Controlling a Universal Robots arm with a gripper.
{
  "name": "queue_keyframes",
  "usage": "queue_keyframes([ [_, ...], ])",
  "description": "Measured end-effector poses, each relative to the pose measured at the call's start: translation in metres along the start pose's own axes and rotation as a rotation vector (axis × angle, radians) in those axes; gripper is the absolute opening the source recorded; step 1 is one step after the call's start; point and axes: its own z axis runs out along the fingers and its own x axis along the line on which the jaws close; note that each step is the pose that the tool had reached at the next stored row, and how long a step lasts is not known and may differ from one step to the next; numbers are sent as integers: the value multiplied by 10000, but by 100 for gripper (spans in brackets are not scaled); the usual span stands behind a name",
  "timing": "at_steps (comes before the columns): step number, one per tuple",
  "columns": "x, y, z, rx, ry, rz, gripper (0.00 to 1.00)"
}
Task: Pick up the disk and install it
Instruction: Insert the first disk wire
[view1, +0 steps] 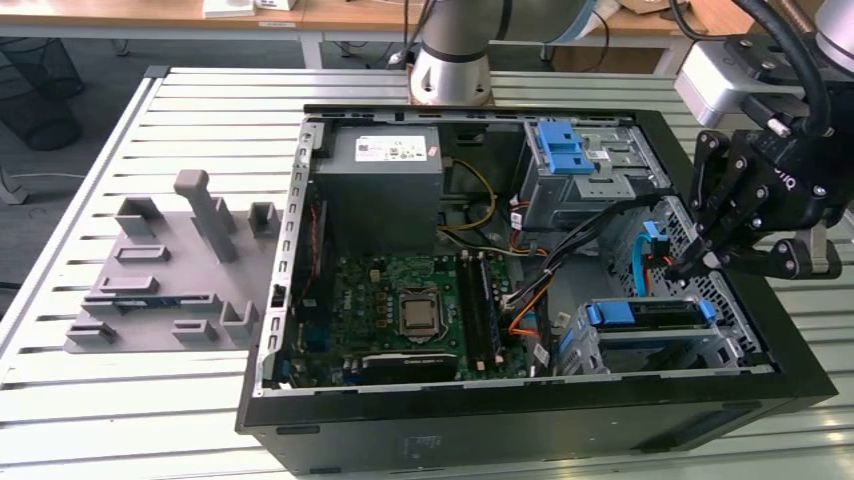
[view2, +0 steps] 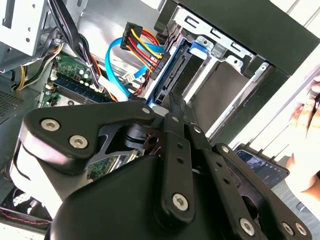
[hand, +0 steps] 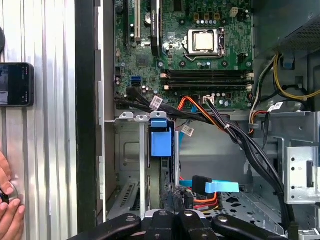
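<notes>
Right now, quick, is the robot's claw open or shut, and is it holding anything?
End effector: it is shut; it sits at the drive bay inside the computer case.

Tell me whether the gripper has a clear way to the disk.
Probably yes. The gripper hangs close above the disk, whose blue carrier edge sits uncovered in the open case; the blue cable beside it may brush the arm.

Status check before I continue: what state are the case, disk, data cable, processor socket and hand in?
Computer case: lying flat, side open.
Disk: sitting in the lower drive cage, blue carrier on.
Blue data cable: connector end looks loose, not plugged in.
Processor socket: uncovered, no cooler on it.
Hand: shut, tips close by the disk.
</notes>
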Motion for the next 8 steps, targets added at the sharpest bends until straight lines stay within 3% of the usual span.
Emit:
queue_keyframes([
  [8, 0, -1, 5, 0, 1, -1, 11],
])
